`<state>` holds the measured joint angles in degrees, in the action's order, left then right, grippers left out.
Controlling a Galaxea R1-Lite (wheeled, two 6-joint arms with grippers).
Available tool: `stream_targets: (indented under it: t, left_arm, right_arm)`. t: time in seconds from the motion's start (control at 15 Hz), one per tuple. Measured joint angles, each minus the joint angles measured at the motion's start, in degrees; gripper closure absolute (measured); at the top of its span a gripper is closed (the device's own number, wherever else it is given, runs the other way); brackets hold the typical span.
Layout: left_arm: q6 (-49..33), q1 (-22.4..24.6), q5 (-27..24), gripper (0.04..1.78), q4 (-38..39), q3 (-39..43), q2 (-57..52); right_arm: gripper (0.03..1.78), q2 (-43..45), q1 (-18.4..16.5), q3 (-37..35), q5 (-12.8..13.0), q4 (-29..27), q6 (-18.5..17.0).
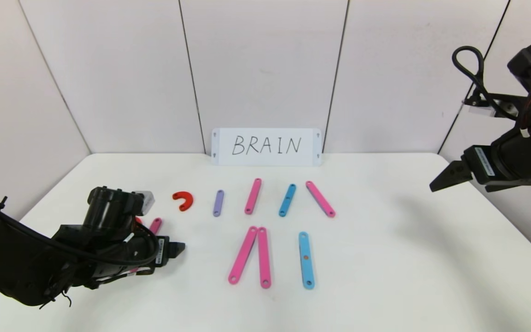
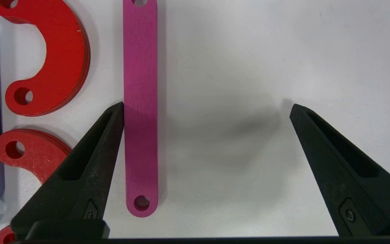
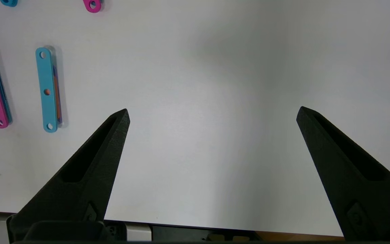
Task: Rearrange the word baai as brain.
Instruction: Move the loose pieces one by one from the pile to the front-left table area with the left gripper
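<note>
Strips (image 1: 250, 196) lie scattered mid-desk, BRAIN unformed; left claw (image 2: 207, 106), spread wide, hovers over a pink strip (image 2: 140, 108) near the left edge; right claw (image 3: 212, 113) spread, idle

Matt pink strip (image 2: 140, 101); smooth white table (image 2: 266, 51).

We see a white table (image 1: 385, 258) with rounded far corners, boxed in by pale wall panels (image 1: 265, 64) split by dark seams. Light looks even, perhaps from overhead, leaving soft grey shadows on the tabletop.
</note>
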<state>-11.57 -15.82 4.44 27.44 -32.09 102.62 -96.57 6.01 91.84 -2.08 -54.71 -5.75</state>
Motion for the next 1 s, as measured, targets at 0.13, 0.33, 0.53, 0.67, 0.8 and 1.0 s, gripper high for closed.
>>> stream_targets:
  t: [0.13,0.33,0.53,0.67,0.8,1.0]
  left_arm:
    - [0.0,-0.7,0.1,0.13,0.0,0.2,0.0]
    - [0.0,-1.3,0.4,0.13,0.1,0.3,-0.3]
    - [0.4,-1.0,0.4,0.13,0.1,-0.2,-1.2]
    - [0.4,-0.8,1.0,0.13,0.1,-0.5,-1.7]
    - [0.8,-0.8,2.5,0.13,0.1,-0.6,-1.8]
    - [1.6,-0.7,2.7,0.13,-0.3,-2.9,-1.8]
  right_arm:
    - [0.09,0.0,-0.1,0.0,0.0,0.0,0.0]
    - [0.09,0.0,-0.1,0.0,-0.1,0.0,0.0]
    - [0.09,0.0,-0.1,0.0,-0.1,0.0,0.0]
    - [0.09,0.0,0.0,0.0,-0.1,0.0,0.1]
    - [0.09,0.0,0.1,-0.1,-0.1,0.0,0.1]
    - [0.09,0.0,0.2,-0.1,-0.1,0.0,0.1]
